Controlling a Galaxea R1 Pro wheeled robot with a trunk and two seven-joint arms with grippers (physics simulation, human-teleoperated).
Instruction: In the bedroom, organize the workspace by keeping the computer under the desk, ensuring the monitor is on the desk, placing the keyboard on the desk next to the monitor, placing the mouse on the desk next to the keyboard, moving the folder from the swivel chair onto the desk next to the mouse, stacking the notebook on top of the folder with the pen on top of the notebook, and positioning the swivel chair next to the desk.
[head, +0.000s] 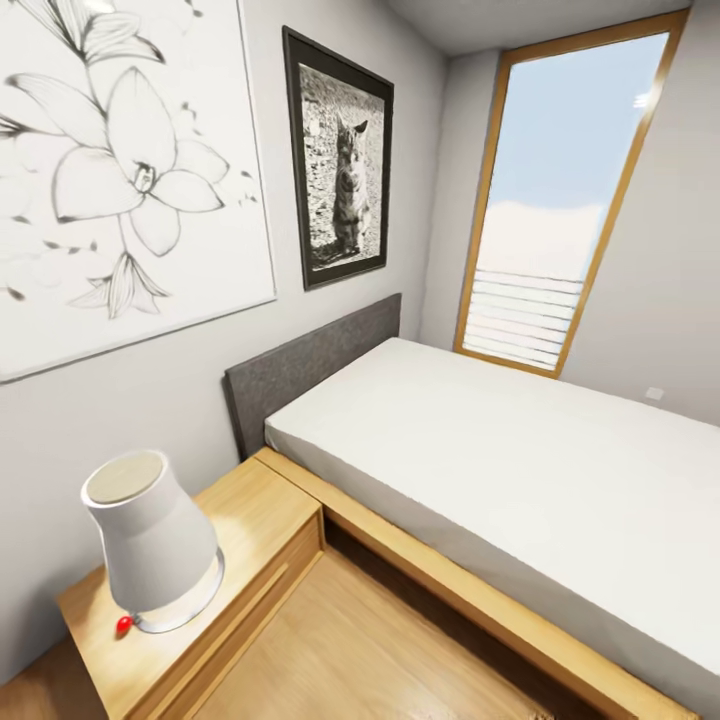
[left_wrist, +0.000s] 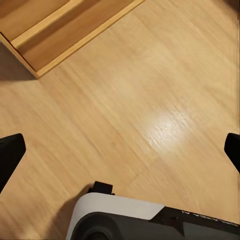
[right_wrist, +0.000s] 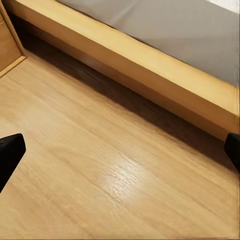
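From the head camera I'm looking at a corner of the bedroom (head: 440, 120): grey walls, a tall wood-framed window (head: 560, 200) and light-wood floor (head: 370, 650). A bed (head: 520, 460) with a white mattress, grey headboard and pale wooden frame runs along the wall, with a low wooden bedside cabinet (head: 250, 520) just beside it carrying a white lamp (head: 150, 540) (a small red knob sits at its base). Two pictures hang above, a flower drawing (head: 120, 170) and a framed cat photo (head: 340, 160). My left gripper (left_wrist: 120, 150) hangs over bare floor near the cabinet's edge, fingertips wide apart; the right gripper (right_wrist: 120, 150), equally spread, faces the strip of floor along the bed frame.
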